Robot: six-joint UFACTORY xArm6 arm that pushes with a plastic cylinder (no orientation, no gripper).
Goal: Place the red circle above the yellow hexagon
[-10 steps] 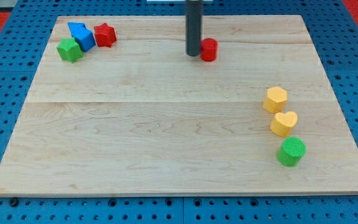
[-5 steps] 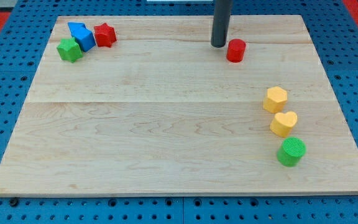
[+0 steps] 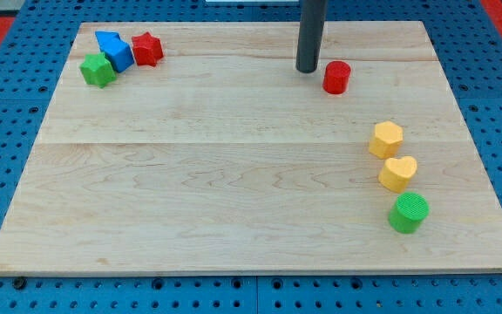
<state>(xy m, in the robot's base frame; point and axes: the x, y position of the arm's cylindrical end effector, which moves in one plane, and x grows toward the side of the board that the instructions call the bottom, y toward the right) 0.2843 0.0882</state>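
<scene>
The red circle (image 3: 336, 77) lies on the wooden board (image 3: 234, 174) right of centre near the view's top. The yellow hexagon (image 3: 386, 139) lies lower and to the right, at the board's right side. My tip (image 3: 308, 69) stands just left of the red circle, with a small gap showing between them.
A yellow heart (image 3: 398, 174) and a green circle (image 3: 408, 213) lie below the yellow hexagon. A red star (image 3: 147, 49), a blue block (image 3: 114, 49) and a green block (image 3: 98, 69) cluster at the board's top left.
The tip pushed the red circle to the right and slightly down over the second. In the last half second the tip barely moved while the circle slid a little further.
</scene>
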